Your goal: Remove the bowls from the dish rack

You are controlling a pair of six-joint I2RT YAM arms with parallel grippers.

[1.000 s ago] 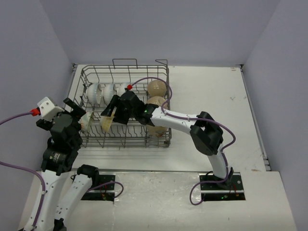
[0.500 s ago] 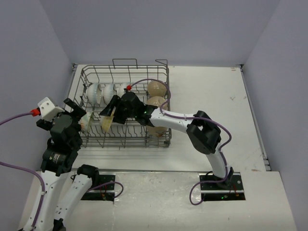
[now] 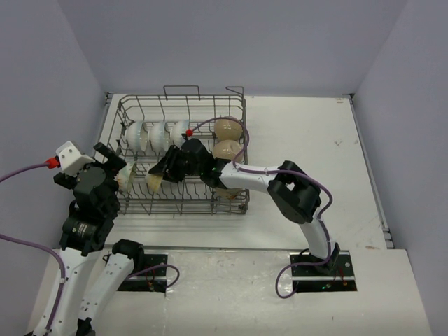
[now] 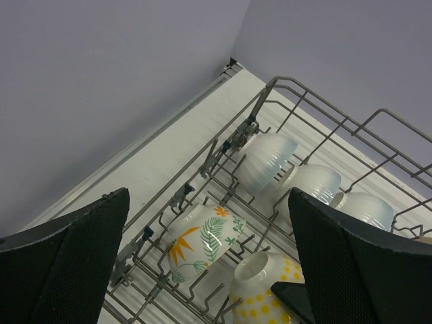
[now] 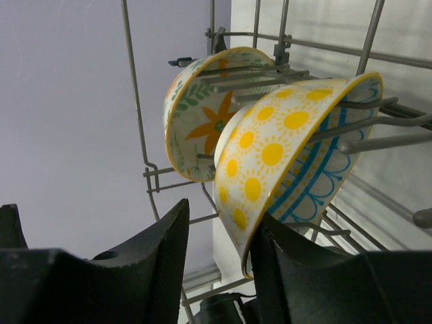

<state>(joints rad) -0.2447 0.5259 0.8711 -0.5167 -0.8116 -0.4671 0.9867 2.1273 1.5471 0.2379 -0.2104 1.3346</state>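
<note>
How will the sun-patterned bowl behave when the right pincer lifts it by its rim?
The sun-patterned bowl looks like glazed ceramic: probably rigid, but slick and chippable. With the right pincer astride its rim, it may swivel once lifted. Tines of the dish rack lie against it, so it could snag coming out.

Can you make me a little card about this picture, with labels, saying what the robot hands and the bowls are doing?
Dish rack: grey wire, bowls inside
Sun bowl: yellow, in the rack beside the leaf bowl
White bowls: three in a row
Beige bowls: at the rack's right end
Right gripper: open, jaws either side of the sun bowl's rim
Left gripper: wide open by the rack's left side, holding nothing
</note>
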